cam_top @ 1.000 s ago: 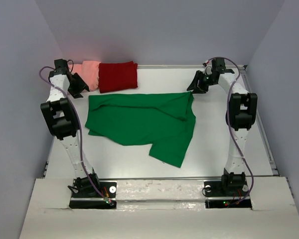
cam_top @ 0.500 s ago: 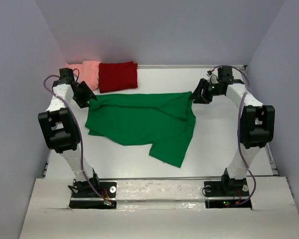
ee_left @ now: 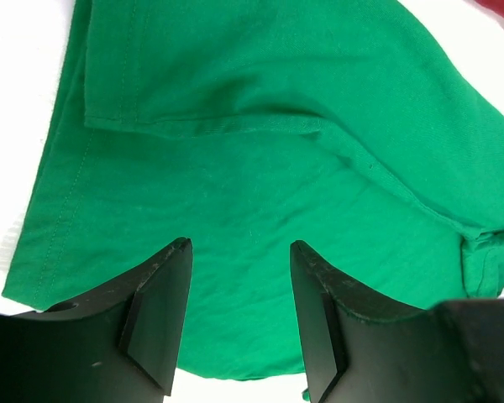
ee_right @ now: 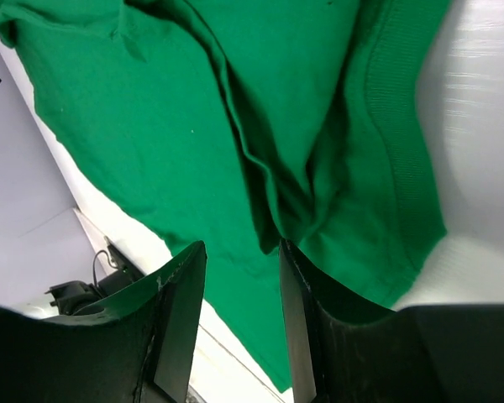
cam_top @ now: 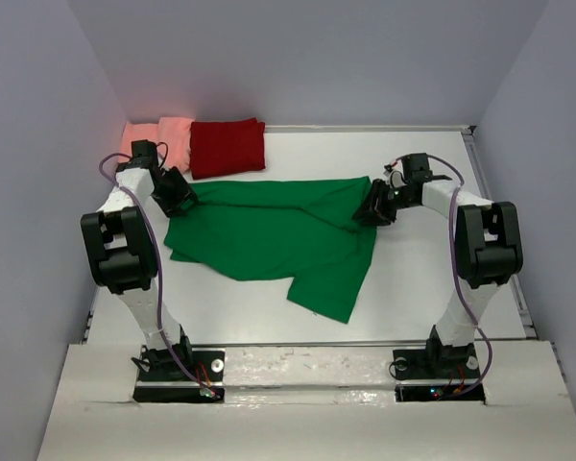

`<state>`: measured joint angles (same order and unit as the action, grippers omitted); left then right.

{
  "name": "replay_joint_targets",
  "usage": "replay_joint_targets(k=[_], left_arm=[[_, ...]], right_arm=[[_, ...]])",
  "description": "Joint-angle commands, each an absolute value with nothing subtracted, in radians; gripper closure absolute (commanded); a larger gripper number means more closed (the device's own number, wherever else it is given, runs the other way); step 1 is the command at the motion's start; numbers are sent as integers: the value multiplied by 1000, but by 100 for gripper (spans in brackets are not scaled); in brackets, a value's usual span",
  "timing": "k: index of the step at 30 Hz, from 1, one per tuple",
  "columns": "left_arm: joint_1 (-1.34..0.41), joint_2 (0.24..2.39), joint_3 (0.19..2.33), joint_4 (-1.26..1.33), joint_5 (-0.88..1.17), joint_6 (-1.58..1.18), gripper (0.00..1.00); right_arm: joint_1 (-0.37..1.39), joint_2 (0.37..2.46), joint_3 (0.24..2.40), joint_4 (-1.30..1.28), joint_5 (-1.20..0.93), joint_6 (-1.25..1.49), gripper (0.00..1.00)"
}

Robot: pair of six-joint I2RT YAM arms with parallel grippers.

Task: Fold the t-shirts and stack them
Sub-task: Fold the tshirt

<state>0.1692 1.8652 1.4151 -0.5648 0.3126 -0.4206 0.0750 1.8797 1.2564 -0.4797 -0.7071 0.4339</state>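
We see the green t-shirt (cam_top: 274, 235) lying soft and rumpled in the middle of the white counter (cam_top: 432, 279), with one flap pointing to 5 o'clock. It has stitched hems and a thick fold near its 2 o'clock corner. The left tool (cam_top: 179, 199) is over its 10 o'clock corner, fingers spread. The right tool (cam_top: 372, 212) is over the fold, fingers spread too. At 11 o'clock the dark red t-shirt (cam_top: 228, 147) lies folded, touching the pink t-shirt (cam_top: 168, 134). Plain grey walls (cam_top: 317, 58) stand around.

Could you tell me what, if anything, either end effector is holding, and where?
Nothing is held: the left end effector and the right end effector hang open over the green t-shirt.
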Motion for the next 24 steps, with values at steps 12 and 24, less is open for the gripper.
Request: replay_joint_targets(k=[12,24], left_arm=[[153,1899,1462,-563,270,-419,40],[150,1945,1499,-574,235,-410,40]], right_arm=[[153,1845,1161,-382,-595,443,56],[172,1891,1184,-443,-517,403,100]])
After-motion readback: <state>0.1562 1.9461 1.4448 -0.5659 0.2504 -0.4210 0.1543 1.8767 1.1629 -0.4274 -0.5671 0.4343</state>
